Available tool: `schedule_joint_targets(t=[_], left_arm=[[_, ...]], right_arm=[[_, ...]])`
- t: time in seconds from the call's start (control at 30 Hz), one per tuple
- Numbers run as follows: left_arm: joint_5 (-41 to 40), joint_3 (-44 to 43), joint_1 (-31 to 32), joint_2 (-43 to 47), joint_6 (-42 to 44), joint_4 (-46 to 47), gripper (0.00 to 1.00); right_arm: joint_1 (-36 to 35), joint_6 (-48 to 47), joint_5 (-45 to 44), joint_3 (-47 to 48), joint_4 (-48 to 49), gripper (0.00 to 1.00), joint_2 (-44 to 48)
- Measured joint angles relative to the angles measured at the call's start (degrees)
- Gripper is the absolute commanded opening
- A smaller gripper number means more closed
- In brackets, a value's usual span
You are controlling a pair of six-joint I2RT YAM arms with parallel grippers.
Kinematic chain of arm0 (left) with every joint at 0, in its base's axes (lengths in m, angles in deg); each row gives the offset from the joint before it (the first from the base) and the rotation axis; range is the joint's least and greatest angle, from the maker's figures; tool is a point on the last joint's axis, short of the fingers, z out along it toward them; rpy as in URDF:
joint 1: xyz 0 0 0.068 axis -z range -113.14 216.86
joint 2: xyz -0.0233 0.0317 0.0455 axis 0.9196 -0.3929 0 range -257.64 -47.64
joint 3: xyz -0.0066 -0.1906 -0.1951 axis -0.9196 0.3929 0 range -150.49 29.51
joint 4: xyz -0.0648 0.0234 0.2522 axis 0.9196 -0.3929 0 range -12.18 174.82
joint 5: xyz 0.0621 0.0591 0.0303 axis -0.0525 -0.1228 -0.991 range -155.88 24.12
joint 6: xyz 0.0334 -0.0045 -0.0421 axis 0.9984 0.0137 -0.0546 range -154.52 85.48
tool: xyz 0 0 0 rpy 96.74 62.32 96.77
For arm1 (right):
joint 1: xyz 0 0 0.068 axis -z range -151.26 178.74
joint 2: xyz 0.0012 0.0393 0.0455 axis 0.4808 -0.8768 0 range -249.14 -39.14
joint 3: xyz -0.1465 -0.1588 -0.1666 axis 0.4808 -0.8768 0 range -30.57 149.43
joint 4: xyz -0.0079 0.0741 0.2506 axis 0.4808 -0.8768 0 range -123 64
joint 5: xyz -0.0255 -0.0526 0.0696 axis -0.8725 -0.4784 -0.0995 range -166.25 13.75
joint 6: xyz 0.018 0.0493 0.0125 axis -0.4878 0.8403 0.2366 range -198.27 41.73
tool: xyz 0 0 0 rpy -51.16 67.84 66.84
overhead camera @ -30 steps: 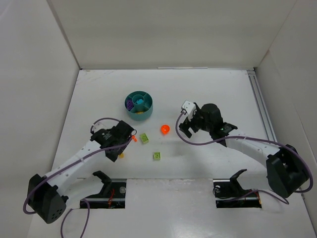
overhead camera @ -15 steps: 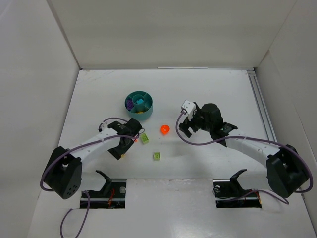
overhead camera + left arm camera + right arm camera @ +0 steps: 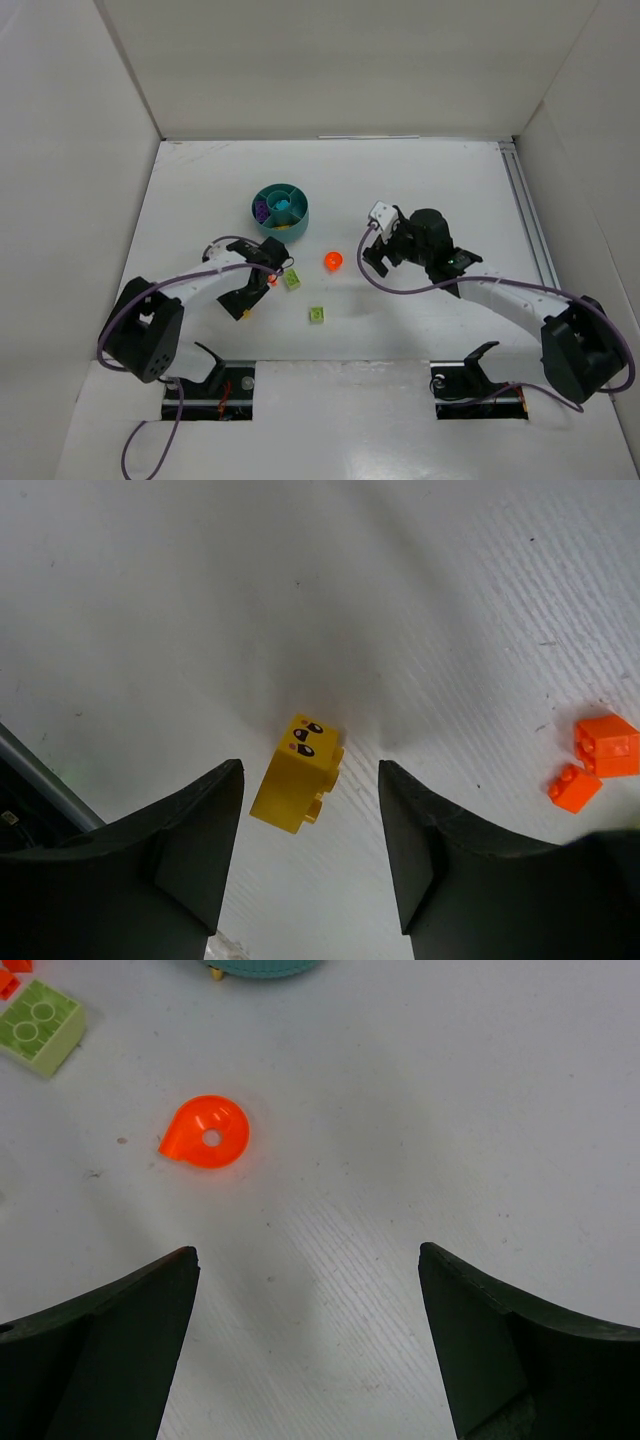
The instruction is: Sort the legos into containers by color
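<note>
The teal dish (image 3: 280, 208) holds purple, teal and yellow bricks. My left gripper (image 3: 241, 299) is open and points down; in the left wrist view (image 3: 310, 778) a yellow brick (image 3: 298, 773) lies on the table between its fingertips, untouched. Two orange bricks (image 3: 607, 745) lie to its right, and also show from above (image 3: 272, 280). Two lime bricks (image 3: 292, 279) (image 3: 316, 314) lie nearby. My right gripper (image 3: 372, 258) is open and empty (image 3: 307, 1255), with the rounded orange-red piece (image 3: 206, 1132) ahead and to its left, also seen from above (image 3: 332, 261).
White walls enclose the table on the left, back and right. A rail (image 3: 530, 230) runs along the right side. The dish's rim (image 3: 260, 965) and one lime brick (image 3: 40, 1030) show at the top of the right wrist view.
My left arm has folded in and its gripper has come down over the yellow brick. The right arm has hardly moved.
</note>
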Motion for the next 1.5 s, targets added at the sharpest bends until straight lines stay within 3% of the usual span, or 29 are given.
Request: schedule_joint_targets(t=[0.13,0.3,0.43,0.7,1.0,1.5], left_arm=[[0.0,-0.9,0.0,-4.2,0.7,0.0,0.43],[0.0,-1.0,0.0,-4.6,1.1,-0.1,0.21],[0.1,-1.6,0.0,-4.5,1.4,-0.1,0.12],[-3.1,-11.5,1.9,-3.9,1.9,-0.5,0.12],[-10.6,-26.2,1.5,-3.4,7.2,8.2,0.12],[-12.5,-35.2,-1.0,-16.8,11.9,14.2,0.12]], right_arm=[[0.5,0.0,0.0,-0.6,0.2,0.95,1.5],[1.4,0.0,0.0,-0.7,0.4,0.95,1.9],[1.7,0.0,0.1,-0.7,0.4,0.95,1.9],[1.9,0.0,0.0,-0.7,0.4,0.95,1.9],[3.7,0.0,0.2,-0.7,0.4,0.95,2.3],[7.5,0.0,2.0,-0.7,0.5,0.95,2.1]])
